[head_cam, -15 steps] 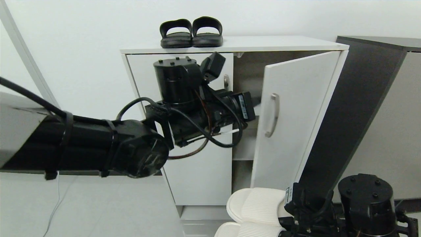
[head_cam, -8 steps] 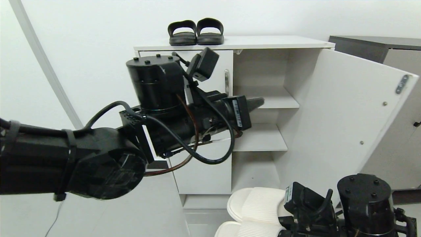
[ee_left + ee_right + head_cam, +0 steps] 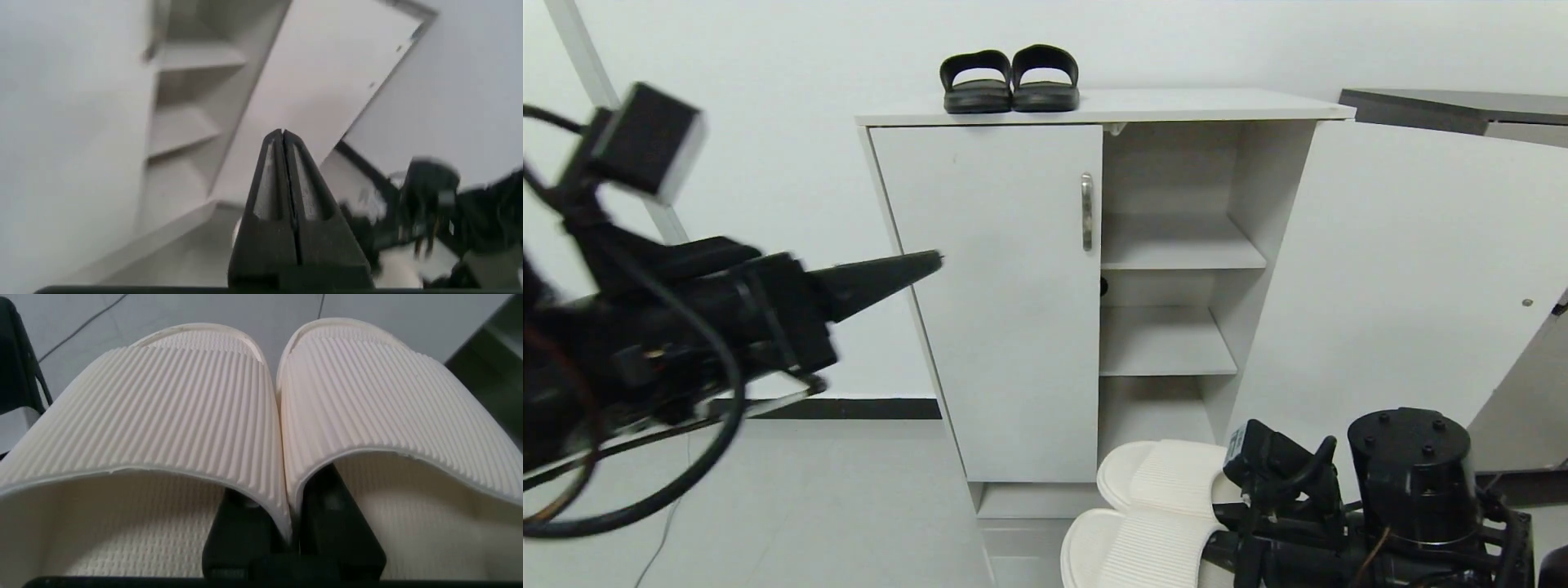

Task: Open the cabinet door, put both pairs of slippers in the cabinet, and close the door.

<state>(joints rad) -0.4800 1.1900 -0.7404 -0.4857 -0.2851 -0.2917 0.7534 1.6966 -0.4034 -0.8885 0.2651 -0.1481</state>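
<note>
The white cabinet (image 3: 1005, 310) has its right door (image 3: 1405, 278) swung wide open, showing bare shelves (image 3: 1168, 343); its left door is closed. A black pair of slippers (image 3: 1010, 79) rests on the cabinet top. My right gripper (image 3: 286, 531) is shut on the inner straps of a cream pair of slippers (image 3: 270, 433), held low in front of the cabinet's open side (image 3: 1152, 506). My left gripper (image 3: 923, 265) is shut and holds nothing, out to the left of the cabinet at mid height, also seen at the left gripper (image 3: 283, 143) with its fingers pressed together.
A dark grey cabinet (image 3: 1462, 110) stands to the right behind the open door. Light floor (image 3: 809, 506) spreads left of the cabinet, with a thin cable (image 3: 666, 506) lying on it. A white wall runs behind.
The right door went from partly open to fully open. My left arm pulled back from the door opening to the far left. The right gripper with the cream slippers stayed low.
</note>
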